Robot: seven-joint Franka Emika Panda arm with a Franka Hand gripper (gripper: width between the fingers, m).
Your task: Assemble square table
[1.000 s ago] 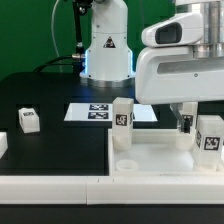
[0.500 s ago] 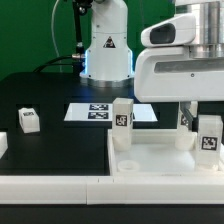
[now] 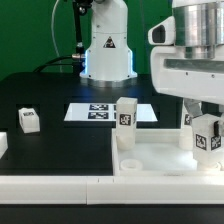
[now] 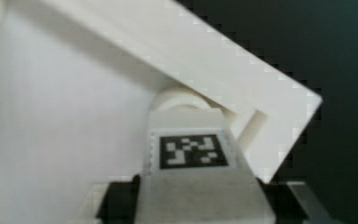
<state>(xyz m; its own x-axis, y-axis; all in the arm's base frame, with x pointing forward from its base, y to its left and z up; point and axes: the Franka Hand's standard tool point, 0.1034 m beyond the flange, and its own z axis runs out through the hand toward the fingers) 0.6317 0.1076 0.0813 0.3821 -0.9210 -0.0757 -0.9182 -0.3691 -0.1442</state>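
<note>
We see the gripper [image 3: 206,128] at the exterior view's right, pinching a leg [image 3: 207,136] between its fingers. That held leg stands upright over the panel [image 3: 160,157], by the panel's near corner on that side. Its tag faces the camera. We cannot tell whether its lower end touches the panel.

In the wrist view the gripper [image 4: 197,204] clasps the held leg [image 4: 194,152] from both sides, with a dark finger [image 4: 119,204] showing beside it. The leg's tag is plain to read and its rounded end lies close by the panel's raised rim [image 4: 194,65]. The panel [image 4: 51,120] fills most of that view.

A second leg [image 3: 125,122] stands upright at the panel's far corner on the exterior view's left, well apart from the held leg. An open socket [image 3: 130,163] shows in the near corner on that side.

A third leg [image 3: 28,120] lies on the black table [image 3: 50,140], well apart from the panel. A fourth white piece [image 3: 2,145] is cut off by the picture's edge at the exterior view's left. The marker board [image 3: 95,112] lies flat behind the panel, before the robot base [image 3: 106,50]. A rail [image 3: 50,186] runs along the front.
</note>
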